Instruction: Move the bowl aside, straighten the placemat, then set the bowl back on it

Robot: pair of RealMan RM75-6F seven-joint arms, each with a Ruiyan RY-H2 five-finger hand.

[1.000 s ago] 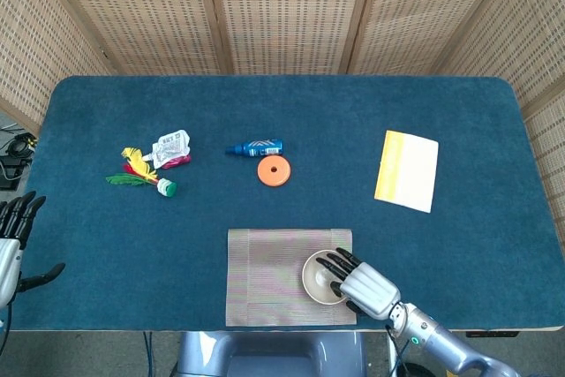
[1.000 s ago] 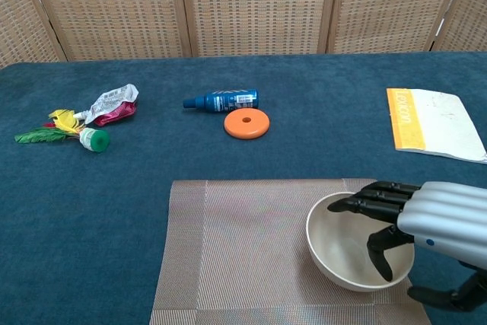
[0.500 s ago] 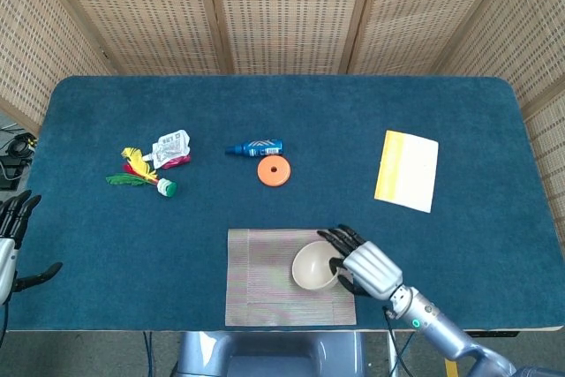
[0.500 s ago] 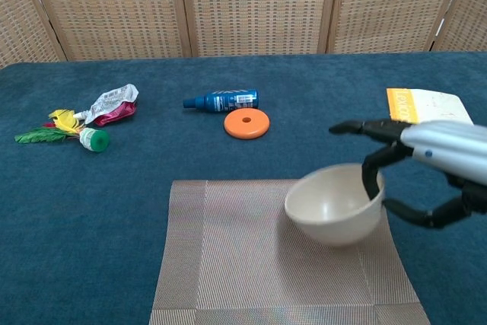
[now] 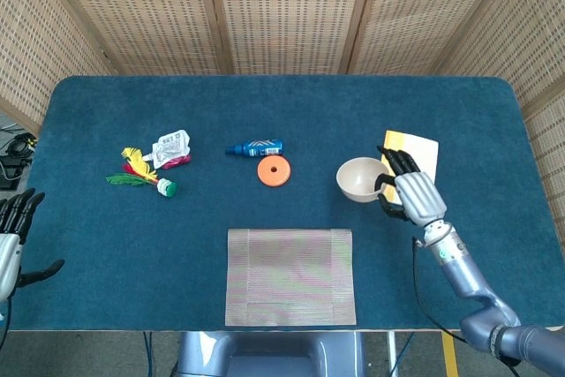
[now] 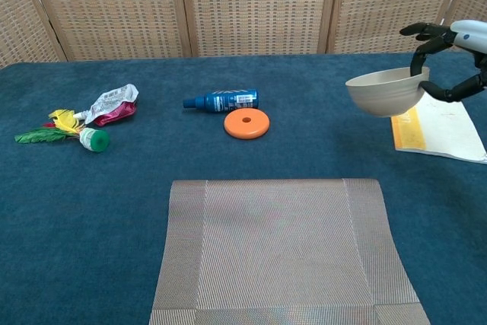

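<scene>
My right hand (image 5: 415,193) (image 6: 453,58) holds the beige bowl (image 5: 358,180) (image 6: 383,90) by its right rim, lifted clear above the table, right of the orange disc. The striped placemat (image 5: 290,275) (image 6: 281,253) lies bare at the table's near edge, with nothing on it. My left hand (image 5: 12,231) hangs at the far left beside the table edge, fingers apart and holding nothing; the chest view does not show it.
A yellow and white booklet (image 5: 409,169) (image 6: 437,127) lies just right of the bowl. An orange disc (image 5: 274,171) (image 6: 246,123) and a blue bottle (image 5: 256,147) (image 6: 222,100) sit mid-table. A crumpled wrapper (image 5: 170,148) (image 6: 112,104) and a feathered toy (image 5: 141,172) (image 6: 68,132) lie at the left.
My right hand has lifted the bowl off the placemat and carried it up and to the right, toward the booklet. The placemat is now bare. The left hand has barely moved.
</scene>
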